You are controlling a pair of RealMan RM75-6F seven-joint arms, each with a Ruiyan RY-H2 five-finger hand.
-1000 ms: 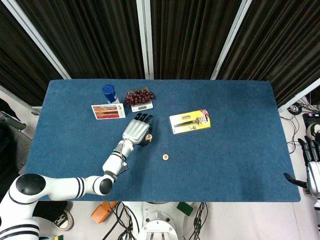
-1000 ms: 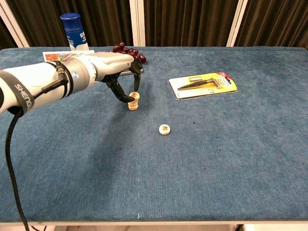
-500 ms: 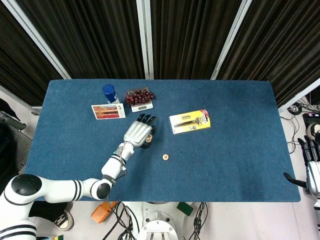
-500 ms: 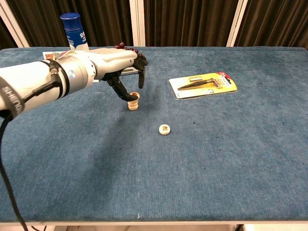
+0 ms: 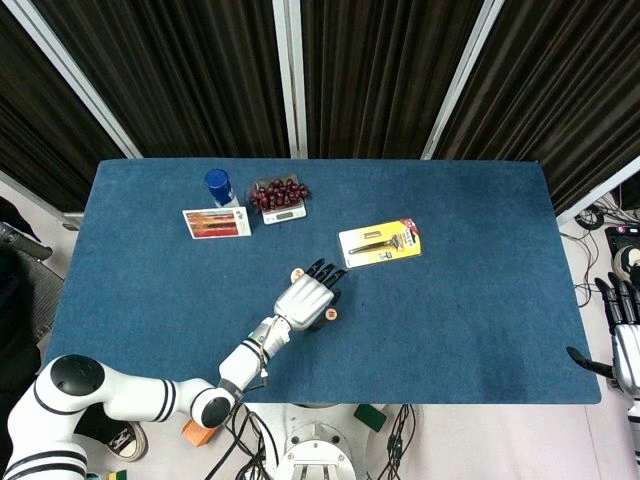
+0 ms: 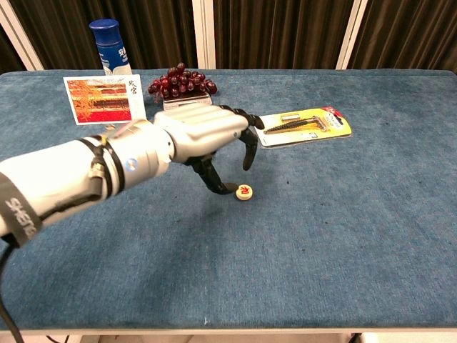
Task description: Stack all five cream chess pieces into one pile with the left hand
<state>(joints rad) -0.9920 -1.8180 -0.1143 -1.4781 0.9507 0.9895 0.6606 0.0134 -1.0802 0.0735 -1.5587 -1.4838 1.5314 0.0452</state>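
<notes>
reaching over the middle of the blue worktop [image 5: 480,300], the left robot hand [image 5: 305,298] sits palm down with fingers [image 6: 249,146] curved downward and spread; a dark fingertip is right against the lone cream chess piece [image 6: 244,192], just left of it in the chest view. can't tell whether it's actually pinching it or only touching, so grip state is unclear. nothing else in that robot hand.

lone piece lies flat on the worktop, centre of the chest frame, red mark facing up. in the head view it peeks out at the lower right edge of the hand [image 5: 331,314].

cream stack [image 5: 297,273] shows in the head view just up-left of the hand's fingertips, apart from the lone piece. piece count in it not readable; in the chest view the hand hides it.

right robot hand [image 5: 622,330] is at the far right edge of the head view, off the worktop, fingers pointing up and apart, holding nothing.

other stuff on the worktop:
- yellow tool blister pack [image 6: 304,125], right of the left hand's fingertips in the chest view
- red grapes [image 6: 182,80] on a small scale [image 5: 283,211], upper centre-left
- blue-capped bottle [image 6: 111,44], upper left
- picture card [image 6: 100,99] just in front of the bottle
</notes>
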